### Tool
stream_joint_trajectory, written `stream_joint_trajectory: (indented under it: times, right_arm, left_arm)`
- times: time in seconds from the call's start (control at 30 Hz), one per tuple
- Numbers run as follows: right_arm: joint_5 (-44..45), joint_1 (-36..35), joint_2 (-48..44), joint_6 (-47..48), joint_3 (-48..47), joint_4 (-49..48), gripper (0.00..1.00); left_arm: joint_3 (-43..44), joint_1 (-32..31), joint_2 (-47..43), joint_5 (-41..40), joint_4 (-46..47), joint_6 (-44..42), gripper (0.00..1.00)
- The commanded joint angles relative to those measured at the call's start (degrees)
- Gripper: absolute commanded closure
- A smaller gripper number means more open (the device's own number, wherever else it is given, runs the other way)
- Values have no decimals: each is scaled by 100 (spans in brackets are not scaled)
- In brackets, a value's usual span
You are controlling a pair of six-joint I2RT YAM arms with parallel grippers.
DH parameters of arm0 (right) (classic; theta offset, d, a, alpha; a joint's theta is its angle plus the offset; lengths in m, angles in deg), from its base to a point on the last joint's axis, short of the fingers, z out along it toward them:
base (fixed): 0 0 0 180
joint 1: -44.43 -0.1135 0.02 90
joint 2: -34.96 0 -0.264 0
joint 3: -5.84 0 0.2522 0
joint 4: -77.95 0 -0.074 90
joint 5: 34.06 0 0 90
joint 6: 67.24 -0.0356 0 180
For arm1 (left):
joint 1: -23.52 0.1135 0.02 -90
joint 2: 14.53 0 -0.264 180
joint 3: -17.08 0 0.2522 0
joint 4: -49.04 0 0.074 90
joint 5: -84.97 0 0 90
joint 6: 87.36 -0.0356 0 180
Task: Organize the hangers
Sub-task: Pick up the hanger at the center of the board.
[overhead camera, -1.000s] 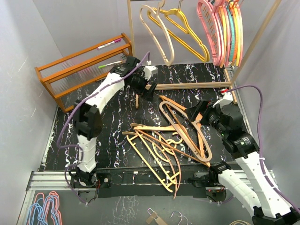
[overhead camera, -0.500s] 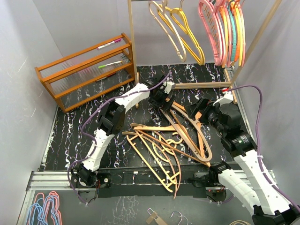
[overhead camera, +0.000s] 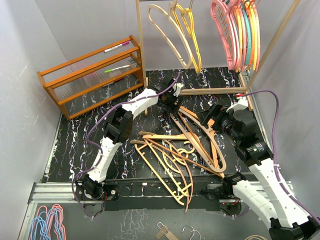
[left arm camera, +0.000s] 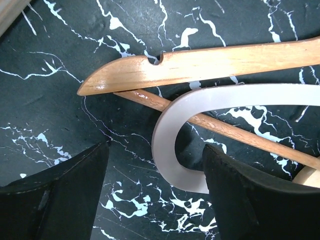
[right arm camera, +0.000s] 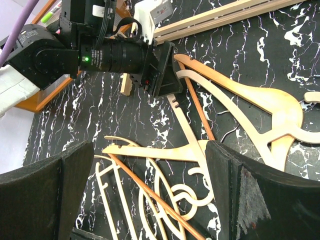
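Observation:
Several tan wood and pale plastic hangers (overhead camera: pixel 185 145) lie in a tangled pile on the black marble table. More hang on the rail: a cream one (overhead camera: pixel 169 35), a yellow one (overhead camera: pixel 194 37), and a pink, orange and teal bunch (overhead camera: pixel 240 35). My left gripper (overhead camera: pixel 170 104) is down at the pile's back end. In the left wrist view it (left arm camera: pixel 155 167) stands open astride the curved end of a pale plastic hanger (left arm camera: pixel 165 142), just below a wooden hanger (left arm camera: pixel 200 65). My right gripper (overhead camera: pixel 210 120) (right arm camera: pixel 150 190) hovers open over the pile, holding nothing.
An orange-brown slatted shelf rack (overhead camera: pixel 90 75) with markers stands at the back left. The tall pale wooden frame (overhead camera: pixel 140 45) rises at the back, its base bar (overhead camera: pixel 210 91) on the table. Pink and blue hangers (overhead camera: pixel 47 220) lie below the table's near left corner.
My left arm swung from beside the frame post down to the pile's back end, and its jaws narrowed a little. The hanging cream and yellow hangers swung. The right arm barely moved.

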Motion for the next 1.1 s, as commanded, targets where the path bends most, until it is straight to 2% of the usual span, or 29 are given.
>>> stream_joint_trajectory:
  times: [0.0,0.1,0.3,0.4,0.57,0.77,0.9,1.07]
  right_arm:
    - [43,13,0,10,-25,-401,1]
    - [49,12,-25,10,-13,-398,1]
    - [62,17,-62,-1,57,-415,1]
    - [78,16,-83,13,94,-414,1]
    - [114,17,-142,47,182,-410,1]
    - [54,14,-139,86,387,-533,1]
    - [-451,21,8,112,790,-991,1]
    - [-1590,13,-147,-3,1813,-2453,1]
  left_arm:
    - [-170,-1,69,-34,28,10,29]
    - [-362,-9,62,8,81,11,36]
    - [-592,-94,107,31,182,36,65]
    - [-521,-154,132,82,146,30,100]
    - [-752,-102,-458,335,149,-50,100]
    - [-1466,266,-2145,739,170,-171,100]
    - [-2083,873,-3152,832,36,-315,100]
    - [-2764,1875,-4091,1073,-201,-552,100]
